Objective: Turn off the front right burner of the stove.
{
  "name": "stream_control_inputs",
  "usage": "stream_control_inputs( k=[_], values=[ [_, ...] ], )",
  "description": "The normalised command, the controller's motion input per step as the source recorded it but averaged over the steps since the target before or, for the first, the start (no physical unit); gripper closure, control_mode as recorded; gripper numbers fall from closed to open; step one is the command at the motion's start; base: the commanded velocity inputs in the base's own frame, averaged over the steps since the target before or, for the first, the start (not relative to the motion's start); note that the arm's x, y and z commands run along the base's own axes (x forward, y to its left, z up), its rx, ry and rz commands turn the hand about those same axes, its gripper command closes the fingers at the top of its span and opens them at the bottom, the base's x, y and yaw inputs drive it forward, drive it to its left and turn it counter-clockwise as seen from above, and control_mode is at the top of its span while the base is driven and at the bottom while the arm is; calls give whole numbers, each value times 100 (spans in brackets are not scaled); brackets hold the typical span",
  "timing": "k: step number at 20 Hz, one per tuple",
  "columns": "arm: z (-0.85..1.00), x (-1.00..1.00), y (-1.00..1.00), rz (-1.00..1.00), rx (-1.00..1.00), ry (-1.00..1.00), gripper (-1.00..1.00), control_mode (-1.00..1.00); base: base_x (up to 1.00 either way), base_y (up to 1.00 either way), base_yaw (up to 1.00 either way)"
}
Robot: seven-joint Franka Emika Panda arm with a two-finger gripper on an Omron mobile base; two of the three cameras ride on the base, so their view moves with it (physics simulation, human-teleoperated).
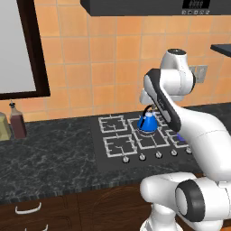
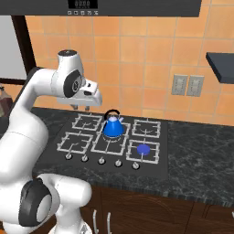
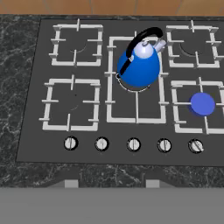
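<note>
One black stove [image 3: 30,144] sits in a dark marbled counter [image 3: 17,65]. It carries five pale-grey wire grates: two on the left, one long one in the middle, two on the right. One of them, the front right burner [image 3: 202,104], shows a single blue-violet flame glow. One blue kettle [image 3: 139,64] stands on the middle grate. Five round silver knobs [image 3: 134,144] line the front edge. Two bottles [image 1: 18,121] stand on the counter. Two wall outlets [image 2: 188,85] are on the tiled wall.

Kettle [image 3: 139,65] left of front right burner [image 3: 199,106] (centre grate).
</note>
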Motion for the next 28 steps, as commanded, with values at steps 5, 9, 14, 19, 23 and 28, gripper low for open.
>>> stream_control_inputs(
  k=[5, 9, 14, 19, 23, 28],
  values=[
    [-15, -25, -35, -2, 0, 0, -100, -100, 0, 0, 0],
    [-32, -56, -95, -15, 12, 0, -100, -100, 0, 0, 0],
    [-60, -33, -100, -19, 14, 3, -100, -100, 0, 0, 0],
    [-67, 1, -46, -1, -3, 4, -100, -100, 0, 0, 0],
    [-69, 0, -20, 4, -1, 0, -100, -100, 0, 0, 0],
    [-56, 19, -32, 7, 0, -2, -100, -100, 0, 0, 0]
  ],
)
